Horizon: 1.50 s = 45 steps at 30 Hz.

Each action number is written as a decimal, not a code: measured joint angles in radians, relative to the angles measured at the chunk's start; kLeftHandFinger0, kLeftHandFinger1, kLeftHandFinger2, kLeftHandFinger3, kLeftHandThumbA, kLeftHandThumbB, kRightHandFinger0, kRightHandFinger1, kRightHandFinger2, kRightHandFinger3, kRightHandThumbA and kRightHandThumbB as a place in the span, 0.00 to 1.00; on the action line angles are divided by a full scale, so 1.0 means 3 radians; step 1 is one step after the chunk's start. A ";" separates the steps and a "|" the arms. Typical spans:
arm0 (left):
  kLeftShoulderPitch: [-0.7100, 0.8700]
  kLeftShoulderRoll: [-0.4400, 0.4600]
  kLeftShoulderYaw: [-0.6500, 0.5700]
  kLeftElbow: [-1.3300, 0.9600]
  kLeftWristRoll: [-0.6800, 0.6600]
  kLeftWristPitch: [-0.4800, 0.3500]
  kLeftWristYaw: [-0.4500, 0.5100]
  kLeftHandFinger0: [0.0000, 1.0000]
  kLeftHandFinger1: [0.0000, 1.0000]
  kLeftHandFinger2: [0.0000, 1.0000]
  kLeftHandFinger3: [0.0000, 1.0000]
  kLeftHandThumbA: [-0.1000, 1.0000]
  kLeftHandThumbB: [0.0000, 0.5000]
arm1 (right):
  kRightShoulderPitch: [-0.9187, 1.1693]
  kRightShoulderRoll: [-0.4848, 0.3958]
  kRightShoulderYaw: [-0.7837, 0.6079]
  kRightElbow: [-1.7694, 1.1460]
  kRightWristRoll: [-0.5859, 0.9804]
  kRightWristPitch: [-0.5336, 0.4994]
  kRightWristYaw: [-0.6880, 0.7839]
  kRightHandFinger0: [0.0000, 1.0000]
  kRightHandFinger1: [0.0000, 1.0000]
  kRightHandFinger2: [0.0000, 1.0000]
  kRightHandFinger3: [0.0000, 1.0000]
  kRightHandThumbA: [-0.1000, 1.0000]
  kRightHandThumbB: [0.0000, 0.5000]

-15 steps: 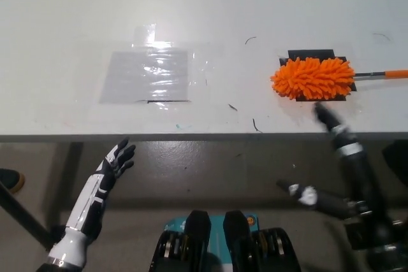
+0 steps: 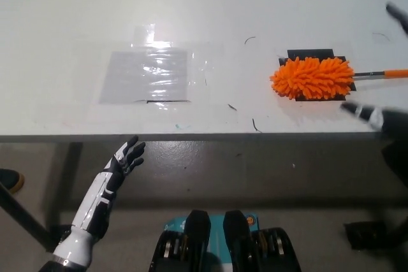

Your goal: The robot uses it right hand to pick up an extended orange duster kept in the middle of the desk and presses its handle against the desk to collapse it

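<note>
Risen since half a second ago: right hand [image 2: 382, 116], then low below the desk's front edge, now up over that edge at the right end, blurred and largely cut off by the picture's right border. One dark tip also visible near the far right [image 2: 396, 12], so spread wide and empty, apparently, though blur forbids certainty about more than that. Not touching the duster [image 2: 312, 78] yet; just beside its fluffy head, on the front side.

Unmoved: duster, lying flat toward the desk's right end on a black patch [image 2: 310, 54], orange head pointing left, thin handle [image 2: 381, 74] running off toward the right edge, extended.

Shifted a little forward and up: left hand [image 2: 127, 155], white, resting below the front edge at the left, fingers apart, holding nothing.

Unchanged too: clear taped sheet [image 2: 146, 76] left of the desk's [image 2: 64, 17] middle.

Judged from this: reach under way, grasp not begun. Next needed: closing round the handle, then standing it on end to press down.
</note>
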 measured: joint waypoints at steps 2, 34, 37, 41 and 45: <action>0.0000 -0.0001 -0.0002 0.0003 0.0000 0.0001 0.0000 1.00 1.00 1.00 1.00 1.00 0.40 | -0.0222 -0.0140 0.0066 0.0114 -0.0039 0.0143 0.0094 1.00 1.00 1.00 1.00 1.00 0.59; 0.0004 0.0002 -0.0004 0.0028 0.0000 0.0003 -0.0001 1.00 1.00 1.00 1.00 1.00 0.46 | -0.2645 0.0086 0.2016 0.4111 -0.0721 0.0772 0.1303 1.00 1.00 1.00 1.00 1.00 0.84; 0.0005 0.0002 -0.0004 0.0028 -0.0001 0.0003 -0.0001 1.00 1.00 1.00 1.00 1.00 0.45 | -0.2646 0.0134 0.2018 0.4190 -0.0735 0.0739 0.1314 1.00 1.00 1.00 1.00 1.00 0.87; 0.0009 0.0002 -0.0003 0.0028 -0.0014 0.0004 -0.0017 1.00 1.00 1.00 1.00 1.00 0.46 | -0.2678 0.0202 0.2031 0.4319 -0.0769 0.0696 0.1332 1.00 1.00 1.00 1.00 1.00 0.88; 0.0010 0.0002 -0.0003 0.0029 -0.0017 0.0004 -0.0035 1.00 1.00 1.00 1.00 1.00 0.46 | -0.2707 0.0254 0.2058 0.4441 -0.0819 0.0676 0.1343 1.00 1.00 1.00 1.00 1.00 0.88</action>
